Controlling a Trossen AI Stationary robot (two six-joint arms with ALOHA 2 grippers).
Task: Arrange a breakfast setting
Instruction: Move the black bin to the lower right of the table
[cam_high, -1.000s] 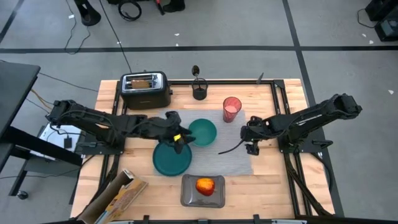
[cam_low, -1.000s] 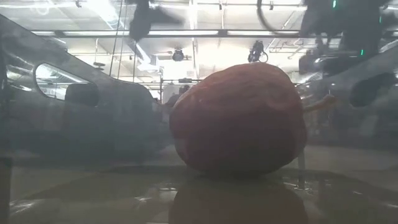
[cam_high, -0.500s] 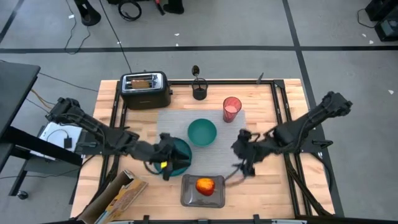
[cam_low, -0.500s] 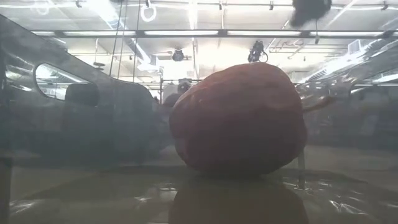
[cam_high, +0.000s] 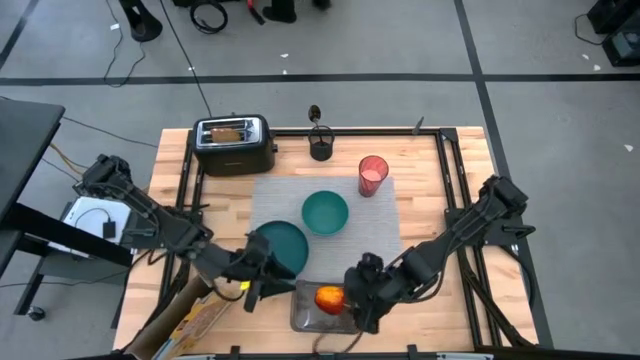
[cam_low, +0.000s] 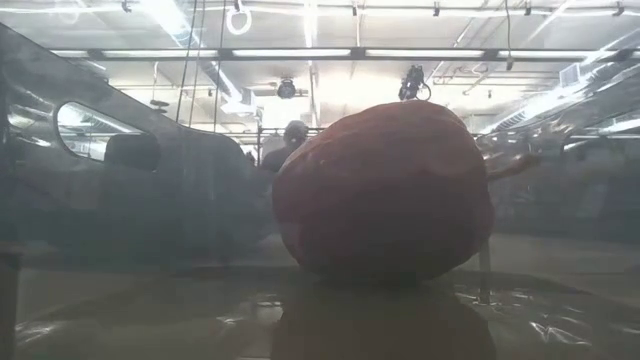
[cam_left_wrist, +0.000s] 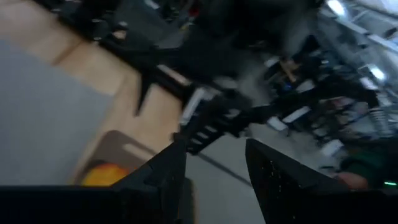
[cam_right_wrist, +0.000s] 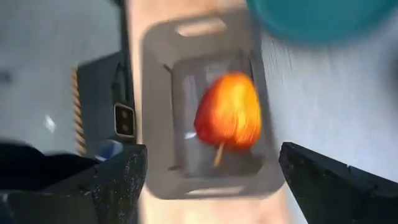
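A grey tray (cam_high: 302, 312) at the table's (cam_high: 440, 310) front edge holds the red-yellow apple (cam_high: 329, 298). The teal bowl (cam_high: 325, 212) sits mid-placemat (cam_high: 385, 225); the teal plate (cam_high: 285, 243) lies at its front-left corner. My right gripper (cam_high: 362, 305), fingers spread wide, hovers well above the apple. My left gripper (cam_high: 252, 292), fingers apart and empty, is held high beside the plate.

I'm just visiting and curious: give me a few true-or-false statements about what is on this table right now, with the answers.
1. The apple lies in the grey tray. True.
2. The bowl sits on the placemat. True.
3. The pink cup lies tipped over beside the toaster. False: it stands upright at the placemat's far right corner, away from the toaster.
4. The right gripper is open, well above the apple. True.
5. The plate is stacked under the bowl. False: they sit side by side.
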